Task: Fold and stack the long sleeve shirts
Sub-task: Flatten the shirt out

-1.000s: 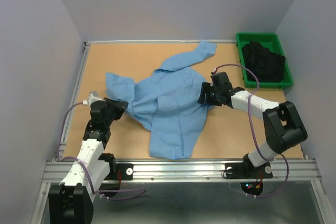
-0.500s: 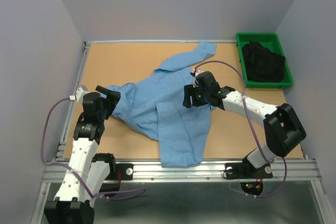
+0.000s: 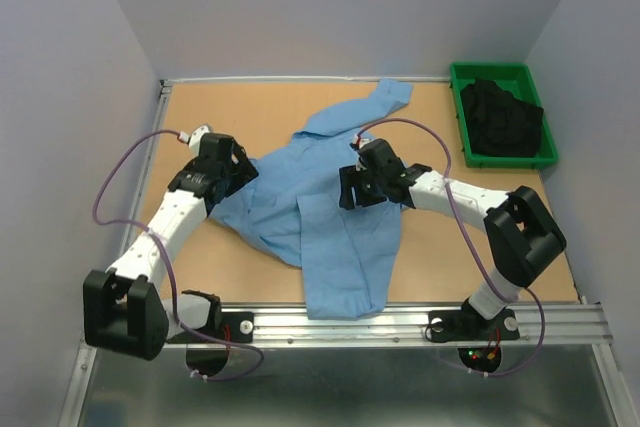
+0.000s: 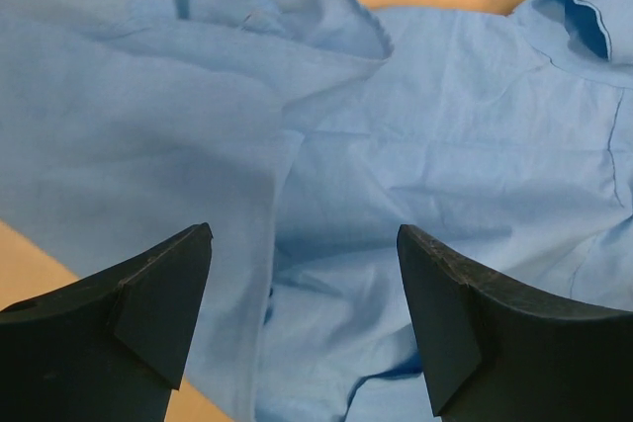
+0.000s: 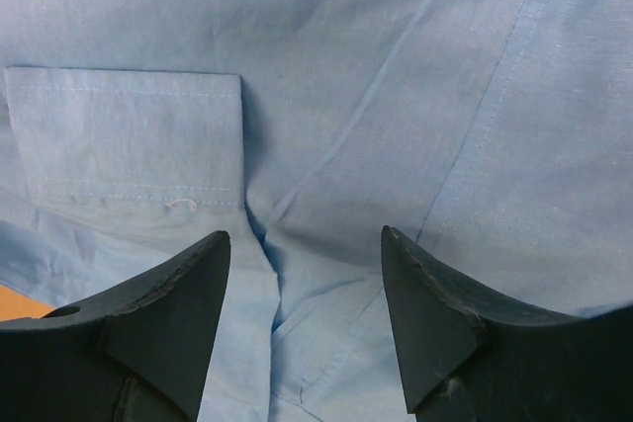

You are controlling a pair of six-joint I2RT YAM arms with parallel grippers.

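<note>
A light blue long sleeve shirt lies rumpled and partly spread in the middle of the table, with one sleeve reaching to the back. My left gripper hovers open over the shirt's left side, and in the left wrist view creased fabric shows between its fingers. My right gripper is open over the chest of the shirt. In the right wrist view it sits just above the fabric, beside the end of a folded-over sleeve. Neither gripper holds cloth.
A green bin stands at the back right corner with a dark garment in it. Bare brown table shows around the shirt. Grey walls close in on the left, right and back.
My left arm turned, staying over the shirt's left side. My right gripper moved left onto the chest. The shirt bunched inward on the left and its hem slid nearer.
</note>
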